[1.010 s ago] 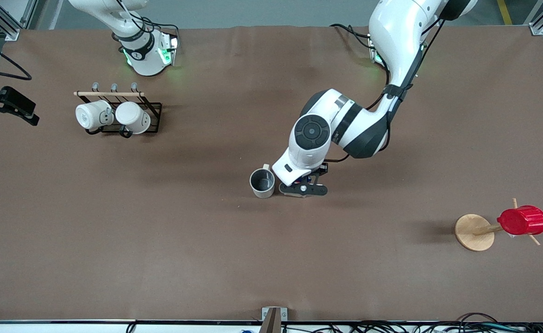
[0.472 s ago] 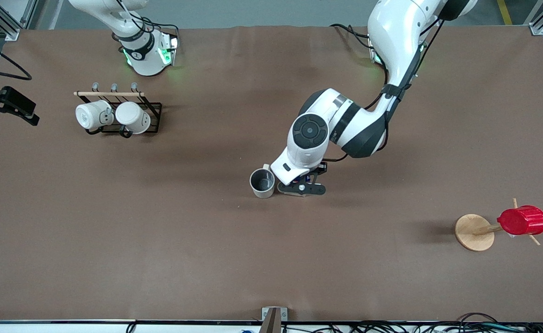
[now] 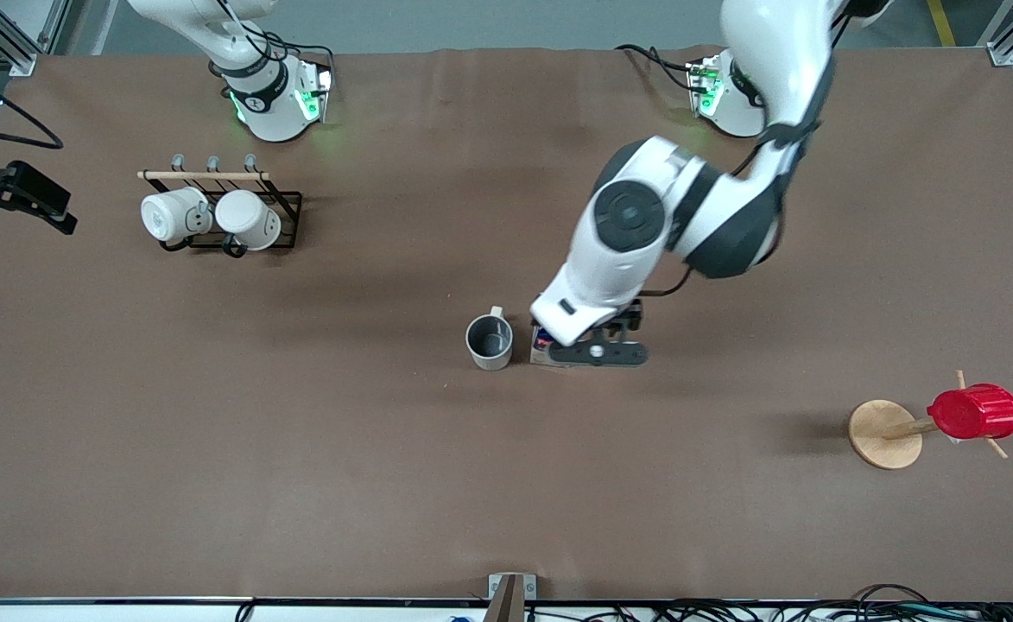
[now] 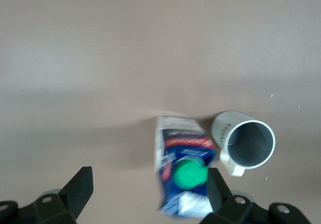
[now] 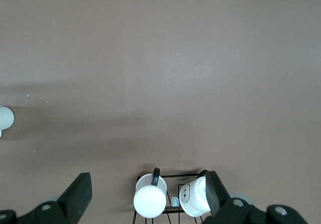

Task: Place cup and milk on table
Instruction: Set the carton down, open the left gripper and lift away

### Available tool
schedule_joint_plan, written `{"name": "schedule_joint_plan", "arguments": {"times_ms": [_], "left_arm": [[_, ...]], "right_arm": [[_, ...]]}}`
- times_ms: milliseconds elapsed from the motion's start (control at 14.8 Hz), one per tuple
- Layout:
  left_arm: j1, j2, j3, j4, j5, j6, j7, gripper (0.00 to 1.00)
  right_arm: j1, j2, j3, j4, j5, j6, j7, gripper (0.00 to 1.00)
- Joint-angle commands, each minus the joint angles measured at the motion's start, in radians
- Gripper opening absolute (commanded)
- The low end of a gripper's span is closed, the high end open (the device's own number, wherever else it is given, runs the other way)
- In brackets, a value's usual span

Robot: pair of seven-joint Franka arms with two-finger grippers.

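A black wire rack (image 3: pixel 230 220) is standing toward the right arm's end of the table (image 3: pixel 299 449), with two white mugs (image 3: pixel 212 218) hanging on it; in the right wrist view they are showing as a pair (image 5: pixel 170 198) on the rack (image 5: pixel 168 211). Toward the left arm's end, a wooden peg stand (image 3: pixel 886 434) is carrying a red ribbed cup (image 3: pixel 975 412) on one peg. Nothing is crowding the middle of the brown matte table (image 4: pixel 150 43).

The cup (image 3: pixel 490 340) is sitting upright near the table's centre, its dark grey inside looking empty, its handle at about 12 o'clock in the front view. The milk (image 3: pixel 543 350) is standing just beside it at the cup's 3 o'clock, toward the left arm's end; the left wrist view is showing the carton (image 4: pixel 183 171) with its green cap on, and the cup (image 4: pixel 244 142) close by, though I cannot quite tell whether they are touching.

The left tool (image 3: pixel 597 352) is hanging over the milk with its fingers (image 4: pixel 77 189) spread wide, gripping nothing. The right arm is waiting; its tool (image 5: pixel 145 194) is open wide over the rack, holding nothing.
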Motion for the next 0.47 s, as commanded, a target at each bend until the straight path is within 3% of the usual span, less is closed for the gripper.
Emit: {"name": "schedule_joint_plan", "arguments": {"times_ms": [0,269,404], "left_arm": [[0.09,-0.151,-0.009,-0.077,-0.005,-0.085,0.029,1.0],[0.203,-0.352,-0.012,-0.244,-0.014,-0.085,0.165,1.0],[0.285,-0.429,-0.011,-0.307,-0.074,-0.087,0.271,1.0]], "right_arm": [[-0.024,-0.001,0.023,0.007,0.021,-0.009,0.0,1.0],[-0.018,-0.001,0.023,0.007,0.021,-0.01,0.001,1.0],[-0.018,-0.001,0.023,0.007,0.021,-0.009,0.001,1.0]]}}
